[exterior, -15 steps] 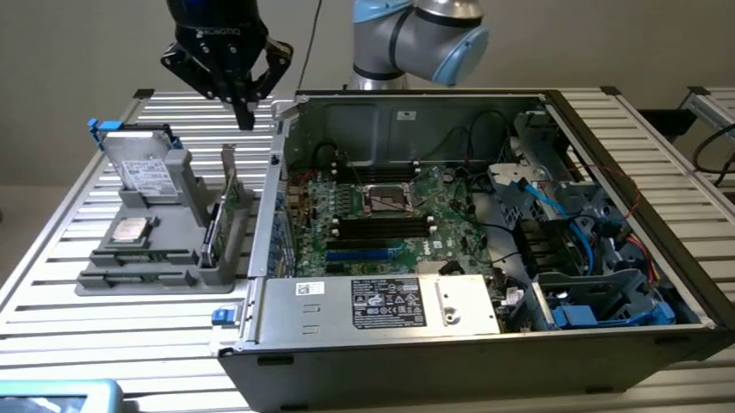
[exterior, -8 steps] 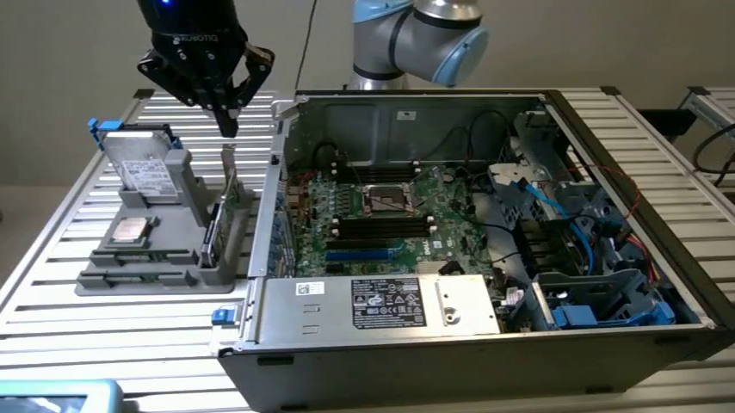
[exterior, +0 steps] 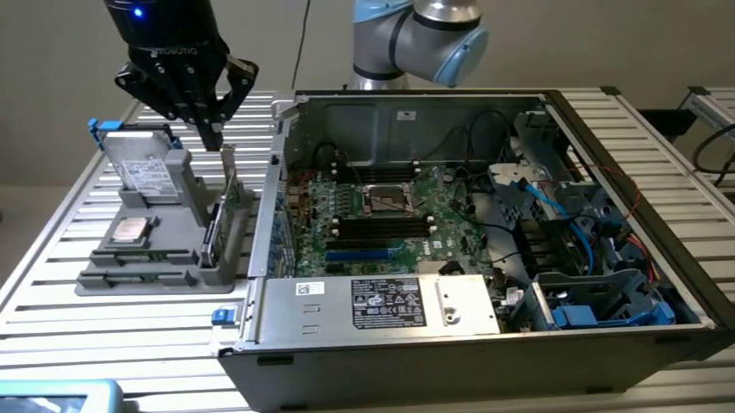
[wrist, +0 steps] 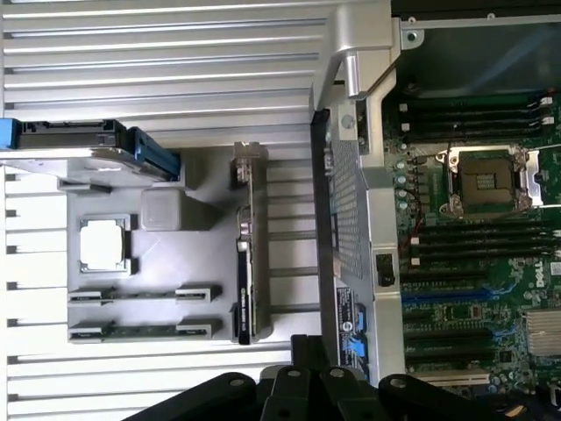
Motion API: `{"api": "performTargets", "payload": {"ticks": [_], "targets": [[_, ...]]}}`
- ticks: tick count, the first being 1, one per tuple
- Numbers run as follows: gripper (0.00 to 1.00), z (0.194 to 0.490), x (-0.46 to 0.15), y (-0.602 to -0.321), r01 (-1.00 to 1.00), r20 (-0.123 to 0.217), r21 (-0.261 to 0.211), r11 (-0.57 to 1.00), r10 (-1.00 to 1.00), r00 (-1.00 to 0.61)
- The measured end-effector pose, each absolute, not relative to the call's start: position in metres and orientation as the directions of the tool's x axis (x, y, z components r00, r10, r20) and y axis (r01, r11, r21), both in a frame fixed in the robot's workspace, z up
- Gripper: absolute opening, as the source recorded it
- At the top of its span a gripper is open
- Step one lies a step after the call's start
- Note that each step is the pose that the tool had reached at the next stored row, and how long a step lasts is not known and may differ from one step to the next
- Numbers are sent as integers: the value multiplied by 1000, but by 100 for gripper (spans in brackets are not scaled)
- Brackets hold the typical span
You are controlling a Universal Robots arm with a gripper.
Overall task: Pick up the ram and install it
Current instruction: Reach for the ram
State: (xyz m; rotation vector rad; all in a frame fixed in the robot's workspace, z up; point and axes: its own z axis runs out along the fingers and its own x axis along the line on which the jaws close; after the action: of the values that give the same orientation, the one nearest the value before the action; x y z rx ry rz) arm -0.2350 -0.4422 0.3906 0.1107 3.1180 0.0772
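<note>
The ram (wrist: 145, 330) is a thin green stick lying edge-up in a narrow slot of the grey parts holder (wrist: 166, 263); a second, similar slot sits beside it. In the exterior view the ram (exterior: 140, 276) is at the holder's near end. My gripper (exterior: 213, 131) hangs above the holder's far end, over the upright green expansion card (exterior: 233, 202), with its fingers shut and nothing between them. Its dark fingers (wrist: 307, 364) show in the wrist view. The black memory slots (exterior: 379, 225) lie on the motherboard inside the open case.
The holder (exterior: 155, 258) also carries a hard drive (exterior: 144, 172) and a processor chip (exterior: 129, 229). The open computer case (exterior: 483, 335) fills the exterior view's right, with cables, a blue-tabbed drive cage and the empty processor socket (wrist: 482, 180). The table top is slatted metal.
</note>
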Motion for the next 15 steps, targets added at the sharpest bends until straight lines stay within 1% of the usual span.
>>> {"api": "performTargets", "payload": {"ticks": [6,15], "targets": [[11,384,-252,-446,71,-13,50,996,71,-997],[11,375,-280,-447,72,16,48,996,72,-997]]}}
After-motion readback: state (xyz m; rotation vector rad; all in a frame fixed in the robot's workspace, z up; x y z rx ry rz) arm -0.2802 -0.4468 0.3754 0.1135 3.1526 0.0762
